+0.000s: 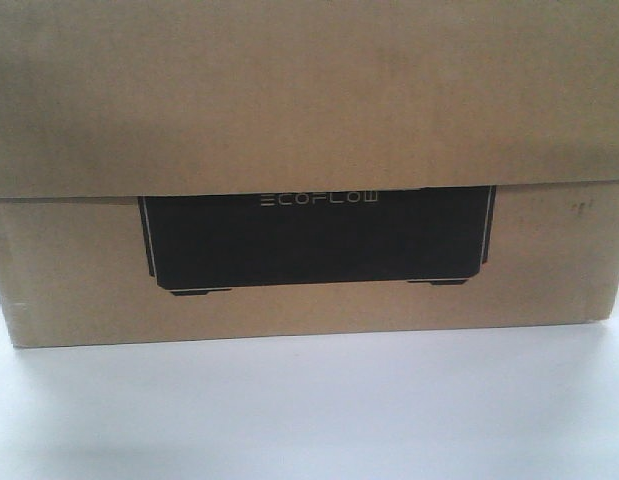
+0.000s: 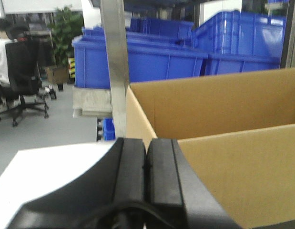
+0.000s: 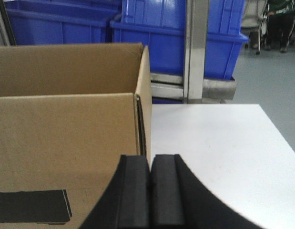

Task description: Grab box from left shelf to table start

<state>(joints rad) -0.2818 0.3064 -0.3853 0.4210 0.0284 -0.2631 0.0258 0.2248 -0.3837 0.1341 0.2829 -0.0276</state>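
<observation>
Item: box [image 1: 309, 130], resting on table [image 1: 309, 410], fills our front view | left gripper [image 2: 146, 157] and right gripper [image 3: 150, 164]: 2 pairs of pads pressed together, empty | risk: we judge closed pads beside the walls could nudge the box.

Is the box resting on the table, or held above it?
Touching: the front view shows the box with its bottom edge flush on the table, no gap.
</observation>
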